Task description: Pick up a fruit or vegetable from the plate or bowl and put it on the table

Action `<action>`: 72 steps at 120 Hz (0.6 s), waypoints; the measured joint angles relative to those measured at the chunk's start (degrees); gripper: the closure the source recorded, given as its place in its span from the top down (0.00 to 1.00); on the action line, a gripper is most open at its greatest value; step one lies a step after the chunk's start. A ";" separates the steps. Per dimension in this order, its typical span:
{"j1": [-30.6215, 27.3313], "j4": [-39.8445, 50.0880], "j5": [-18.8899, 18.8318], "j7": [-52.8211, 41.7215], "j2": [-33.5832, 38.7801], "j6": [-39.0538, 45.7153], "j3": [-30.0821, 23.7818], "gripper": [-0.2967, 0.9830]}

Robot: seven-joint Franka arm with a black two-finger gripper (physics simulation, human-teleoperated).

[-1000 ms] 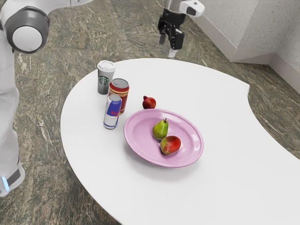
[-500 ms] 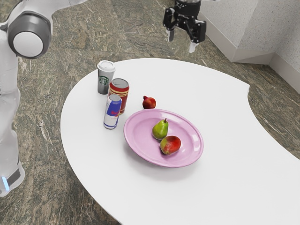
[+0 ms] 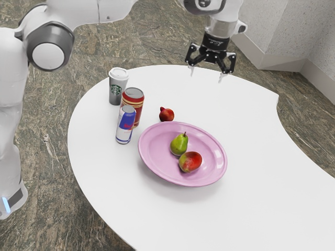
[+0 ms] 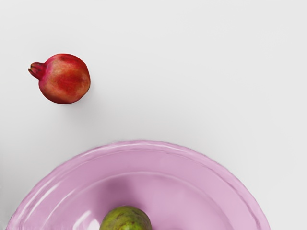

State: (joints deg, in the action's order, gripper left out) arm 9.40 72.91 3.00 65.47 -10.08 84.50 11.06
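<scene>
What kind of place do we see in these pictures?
Probably a plain simulated room: a round-edged white table stands on a brown stone-patterned floor, near pale speckled walls with a light grey skirting board.

Looks like a casual eating or break area; cannot tell whether in a home or an office. Shows a curved white table [image 3: 261, 157] with a pink plate [image 3: 209, 151] of fruit [image 3: 179, 145], plus a lidded coffee cup [image 3: 118, 86] at left. Has a brown stone-like floor [image 3: 52, 162] and, far right, a speckled wall [image 3: 316, 42].
</scene>
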 joint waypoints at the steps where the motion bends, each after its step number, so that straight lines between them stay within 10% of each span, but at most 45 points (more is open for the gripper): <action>1: 0.00 1.00 0.03 0.41 0.35 0.34 0.05 0.77; 72: 5.60 27.95 0.04 20.61 10.02 17.95 -4.86 0.77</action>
State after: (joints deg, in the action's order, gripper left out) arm 14.99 100.85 3.04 86.08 -0.06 102.45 6.19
